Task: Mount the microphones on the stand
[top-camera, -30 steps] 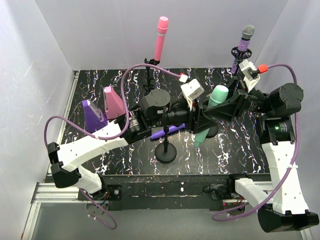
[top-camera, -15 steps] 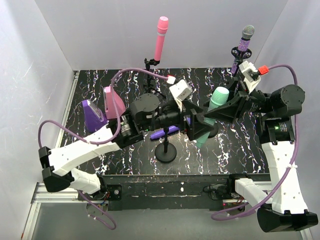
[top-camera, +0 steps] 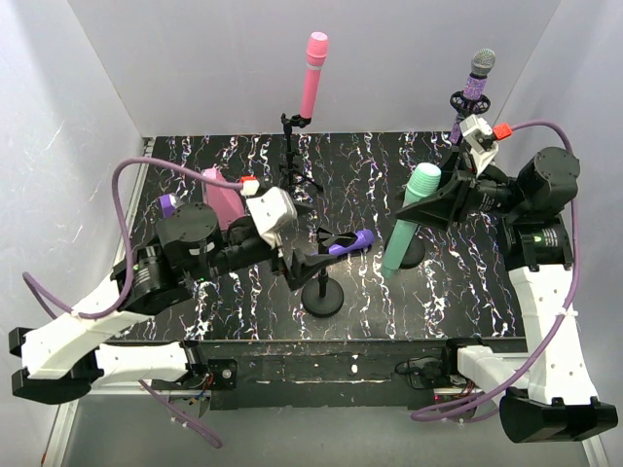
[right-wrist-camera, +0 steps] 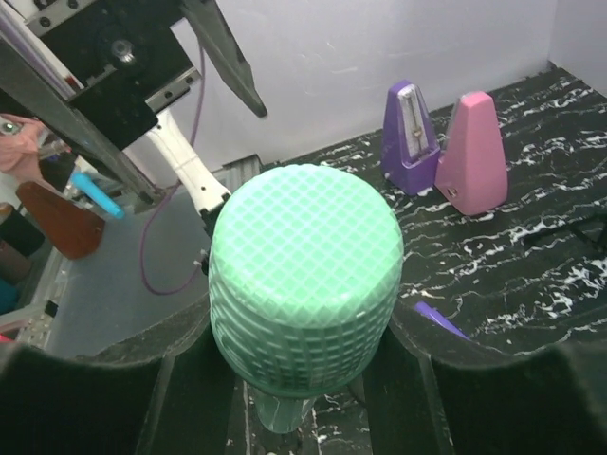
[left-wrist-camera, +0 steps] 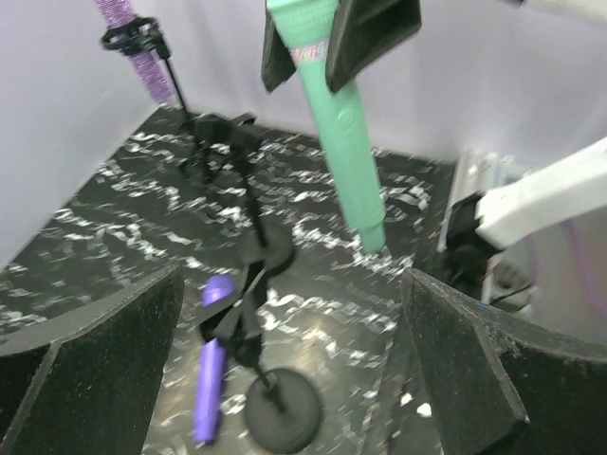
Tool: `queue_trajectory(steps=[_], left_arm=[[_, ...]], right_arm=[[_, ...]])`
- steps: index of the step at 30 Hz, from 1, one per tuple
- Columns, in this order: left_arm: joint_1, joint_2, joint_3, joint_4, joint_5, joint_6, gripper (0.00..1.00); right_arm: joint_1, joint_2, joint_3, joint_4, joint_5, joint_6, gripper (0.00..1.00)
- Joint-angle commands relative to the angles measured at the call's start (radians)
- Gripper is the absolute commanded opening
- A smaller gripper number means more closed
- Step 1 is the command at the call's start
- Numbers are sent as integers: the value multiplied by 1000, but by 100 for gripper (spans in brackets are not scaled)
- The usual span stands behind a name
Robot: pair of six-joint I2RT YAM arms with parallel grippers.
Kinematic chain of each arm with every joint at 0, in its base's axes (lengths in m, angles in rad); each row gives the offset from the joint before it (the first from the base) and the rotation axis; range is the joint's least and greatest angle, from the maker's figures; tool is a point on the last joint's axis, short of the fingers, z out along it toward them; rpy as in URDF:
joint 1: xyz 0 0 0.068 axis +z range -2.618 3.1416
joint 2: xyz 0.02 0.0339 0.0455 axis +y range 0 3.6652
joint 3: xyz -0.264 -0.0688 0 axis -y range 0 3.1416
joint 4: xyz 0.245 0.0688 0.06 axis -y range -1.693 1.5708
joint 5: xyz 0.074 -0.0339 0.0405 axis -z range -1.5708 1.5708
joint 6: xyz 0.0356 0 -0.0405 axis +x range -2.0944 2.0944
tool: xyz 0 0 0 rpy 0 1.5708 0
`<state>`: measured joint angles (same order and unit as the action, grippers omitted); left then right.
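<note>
My left gripper (top-camera: 302,263) (left-wrist-camera: 294,275) stands open and empty, left of the near stand (top-camera: 323,292). The plain purple microphone (top-camera: 352,242) (left-wrist-camera: 211,370) lies on the mat by that stand, apart from my fingers. My right gripper (top-camera: 440,199) (right-wrist-camera: 303,327) is shut on the mint green microphone (top-camera: 411,216) (right-wrist-camera: 303,275) (left-wrist-camera: 343,133). It holds it head up and slanted, its tail above a round stand base (top-camera: 413,257). The pink microphone (top-camera: 314,73) stands in the back stand. The glittery purple microphone (top-camera: 476,86) (left-wrist-camera: 142,62) stands in the back right stand.
A pink wedge-shaped box (top-camera: 224,199) (right-wrist-camera: 471,152) and a purple one (top-camera: 167,205) (right-wrist-camera: 411,137) stand at the left of the black marbled mat (top-camera: 467,282), partly behind my left arm. White walls close in the back and sides.
My left gripper opened and drew back to the left, leaving the mint green microphone in the right gripper. The right gripper with the mint green microphone stayed almost in place.
</note>
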<state>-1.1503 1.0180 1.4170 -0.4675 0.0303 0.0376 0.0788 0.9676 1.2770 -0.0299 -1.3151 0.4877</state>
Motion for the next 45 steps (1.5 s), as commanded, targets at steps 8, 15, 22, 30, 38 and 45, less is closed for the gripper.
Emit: queue_trajectory(steps=[8,15,22,30,38,45], left_arm=[[381,24,-139,-63,432,366,98],[489,102,-167,56,799,426,98],[492,145,-176,78,918,387,98],[492,186,-237,115,855,351,98],[492,146,-303,248,781,242,91],[492,117,-339,291,778,174,87]], right_arm=[[9,6,-33,-44,37,-143,1],[13,-3,-67,-30,20,-146,1],[22,-4,-94,-5,13,-143,1],[55,28,-91,70,23,-144,1],[95,54,-105,73,85,-196,1],[102,54,-125,53,102,-228,1]])
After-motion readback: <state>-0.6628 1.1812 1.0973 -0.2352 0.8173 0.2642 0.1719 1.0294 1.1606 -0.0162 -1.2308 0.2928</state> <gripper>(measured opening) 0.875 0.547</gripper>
